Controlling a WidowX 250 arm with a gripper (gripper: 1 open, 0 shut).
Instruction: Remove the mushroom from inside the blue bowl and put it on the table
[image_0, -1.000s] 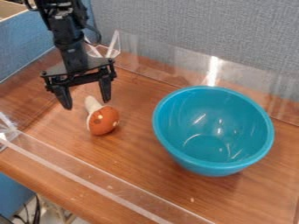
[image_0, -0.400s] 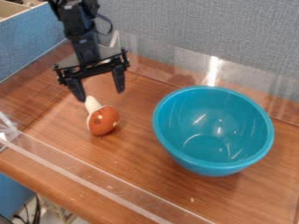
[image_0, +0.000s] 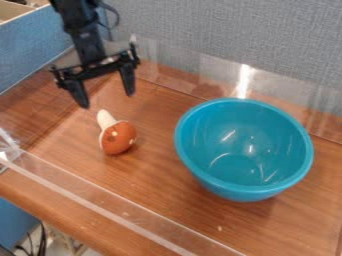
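Reddish-brown mushroom (image_0: 116, 135) — below open gripper (image_0: 106, 92).

A small toy mushroom (image_0: 116, 135) with a reddish-brown cap and cream stem lies on its side on the brown wood-grain table (image_0: 80, 165), toward its left edge. A large glossy turquoise plastic bowl (image_0: 245, 148) sits toward the right edge. Above the mushroom, clear of it, hangs the black gripper (image_0: 104, 92), jaws spread wide.

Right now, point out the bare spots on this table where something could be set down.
Bare wood lies along the front wall, left of the blue bowl and below the mushroom. More lies behind the bowl. The back-left corner is crowded: the open gripper hangs over the table above the mushroom.
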